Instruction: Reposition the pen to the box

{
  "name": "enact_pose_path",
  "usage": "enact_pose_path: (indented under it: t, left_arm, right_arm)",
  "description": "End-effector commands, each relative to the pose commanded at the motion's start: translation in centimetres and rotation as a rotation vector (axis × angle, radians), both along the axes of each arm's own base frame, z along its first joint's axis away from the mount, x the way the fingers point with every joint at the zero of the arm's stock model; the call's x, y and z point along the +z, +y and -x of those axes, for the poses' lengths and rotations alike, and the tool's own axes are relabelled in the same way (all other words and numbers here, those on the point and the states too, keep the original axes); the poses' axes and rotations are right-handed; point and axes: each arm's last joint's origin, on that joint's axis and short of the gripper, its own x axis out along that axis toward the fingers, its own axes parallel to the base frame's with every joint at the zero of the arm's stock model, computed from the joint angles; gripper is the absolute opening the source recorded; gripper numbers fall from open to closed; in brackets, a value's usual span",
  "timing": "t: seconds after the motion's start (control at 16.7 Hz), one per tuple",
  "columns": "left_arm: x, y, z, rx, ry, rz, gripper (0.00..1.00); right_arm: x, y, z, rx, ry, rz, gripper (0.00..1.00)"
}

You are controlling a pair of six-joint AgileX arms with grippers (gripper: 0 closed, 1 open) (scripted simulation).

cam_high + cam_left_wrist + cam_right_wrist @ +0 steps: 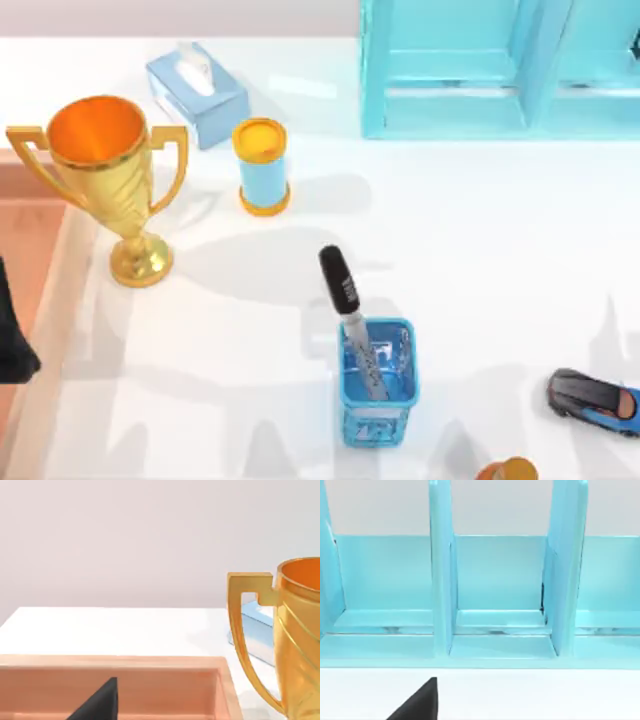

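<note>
Pen upright in mesh holder, left gripper well apart

one pen is counted, standing in one blue mesh pen holder. one box with a tan rim is seen, and one gold trophy. one light-blue tissue box and one blue can with a yellow lid are counted. one turquoise divided rack and one toy car are found. one orange object, cut off at the table's near edge, cannot be identified.
</note>
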Motion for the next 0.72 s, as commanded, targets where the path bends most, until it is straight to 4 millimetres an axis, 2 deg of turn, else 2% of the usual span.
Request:
enact_pose_path:
  t: [0.36, 0.72]
  left_arm:
    - [-0.1, -0.6, -0.6, -0.043, 0.021, 0.041, 1.0]
    - [-1.2, -3.7, -2.2, -0.198, 0.118, 0.173, 1.0]
  right_arm:
    - [0.0, 0.0, 0.0, 0.0, 0.0, 0.0, 1.0]
    - [0.0, 0.0, 0.0, 0.0, 0.0, 0.0, 1.0]
